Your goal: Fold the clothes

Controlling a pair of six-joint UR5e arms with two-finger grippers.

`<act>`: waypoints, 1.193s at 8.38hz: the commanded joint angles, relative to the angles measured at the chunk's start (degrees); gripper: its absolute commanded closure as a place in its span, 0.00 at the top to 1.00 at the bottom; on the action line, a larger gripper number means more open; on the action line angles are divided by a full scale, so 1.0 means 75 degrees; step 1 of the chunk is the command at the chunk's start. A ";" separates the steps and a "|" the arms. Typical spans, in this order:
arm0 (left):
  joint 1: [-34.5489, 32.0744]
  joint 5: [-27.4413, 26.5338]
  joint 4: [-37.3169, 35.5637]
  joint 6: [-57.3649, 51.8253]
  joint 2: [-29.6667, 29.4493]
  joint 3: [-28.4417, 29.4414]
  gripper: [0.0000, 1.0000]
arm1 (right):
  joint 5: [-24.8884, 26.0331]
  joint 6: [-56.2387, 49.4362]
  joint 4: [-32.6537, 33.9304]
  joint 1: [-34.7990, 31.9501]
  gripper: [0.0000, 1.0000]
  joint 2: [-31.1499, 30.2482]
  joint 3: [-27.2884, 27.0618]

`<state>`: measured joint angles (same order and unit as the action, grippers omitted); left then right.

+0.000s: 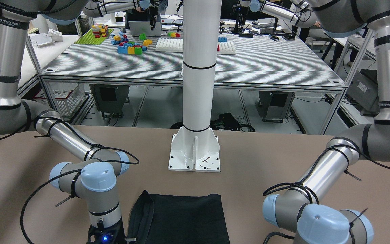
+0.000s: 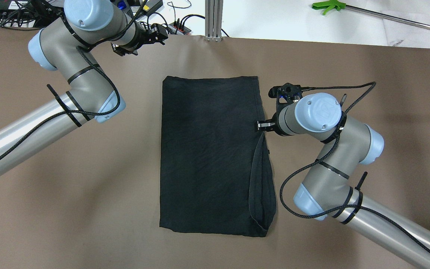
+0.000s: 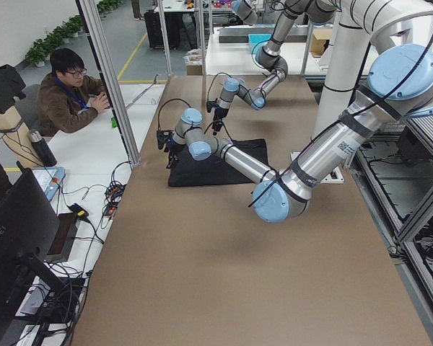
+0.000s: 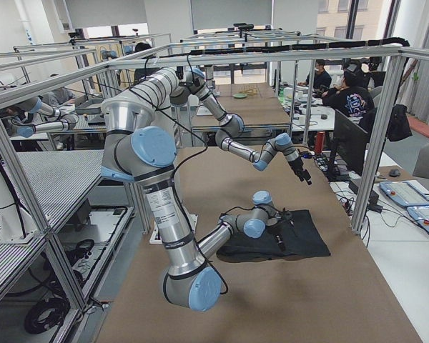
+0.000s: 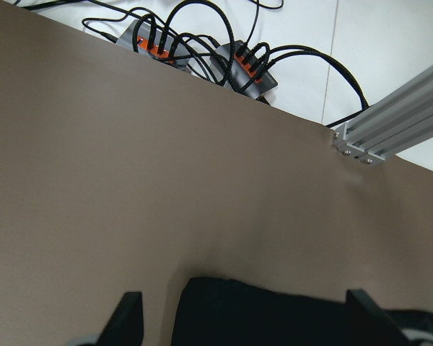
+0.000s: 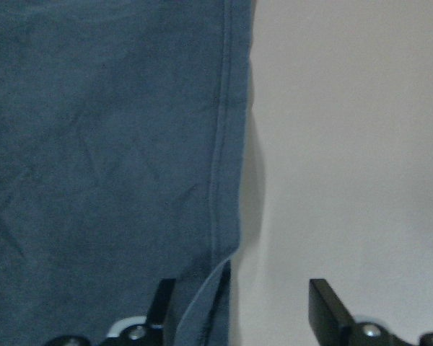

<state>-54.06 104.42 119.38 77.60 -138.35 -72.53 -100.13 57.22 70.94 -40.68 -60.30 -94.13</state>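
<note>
The clothes (image 2: 211,153) are one black fabric piece lying flat on the brown table, long side running near to far; they also show in the front-facing view (image 1: 181,217). Along the right edge a loose flap (image 2: 263,183) stands up in a soft fold. My right gripper (image 2: 262,126) sits low at that right edge. In its wrist view the right gripper (image 6: 245,310) is open, the hemmed edge (image 6: 220,180) running between its fingers. My left gripper (image 2: 161,36) hangs open beyond the far left corner, apart from the fabric; the corner (image 5: 274,317) shows between its fingers (image 5: 130,317).
The white pole's base plate (image 1: 195,152) stands on the table on the robot's side of the fabric. Power strips and cables (image 5: 238,65) and an aluminium post (image 2: 214,18) line the far edge. A person (image 3: 68,94) sits at a desk beyond that edge.
</note>
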 commanded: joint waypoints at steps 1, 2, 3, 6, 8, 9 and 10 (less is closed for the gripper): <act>-0.0011 0.0000 0.0031 0.0001 0.0025 0.0003 1.00 | 0.0073 0.0914 0.0080 0.0547 0.94 0.0153 0.0116; -0.0011 0.0000 0.0032 0.0001 0.0025 0.0003 1.00 | 0.0166 0.1065 0.0069 0.0619 0.94 0.0222 0.0349; -0.0011 0.0000 0.0032 0.0001 0.0025 0.0003 1.00 | 0.0260 0.1055 -0.0001 0.0631 0.94 0.0362 0.0653; 0.0036 -0.0024 0.0020 0.0025 0.0025 0.0015 1.00 | 0.0366 0.0844 0.0057 0.0643 0.94 0.0329 0.0856; 0.0036 -0.0024 0.0020 0.0083 0.0013 0.0015 1.00 | 0.0319 0.0844 0.0069 0.0631 0.94 0.0131 0.0774; 0.0036 -0.0024 0.0020 0.0083 0.0025 0.0015 1.00 | 0.0319 0.0855 0.0057 0.0631 0.94 0.0060 0.0762; 0.0024 -0.0024 0.0020 0.0083 0.0025 0.0015 1.00 | 0.0284 0.0856 0.0069 0.0631 0.94 0.0001 0.0727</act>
<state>-53.80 104.24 119.53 78.16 -138.21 -72.42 -97.70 63.60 71.40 -35.92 -59.26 -88.28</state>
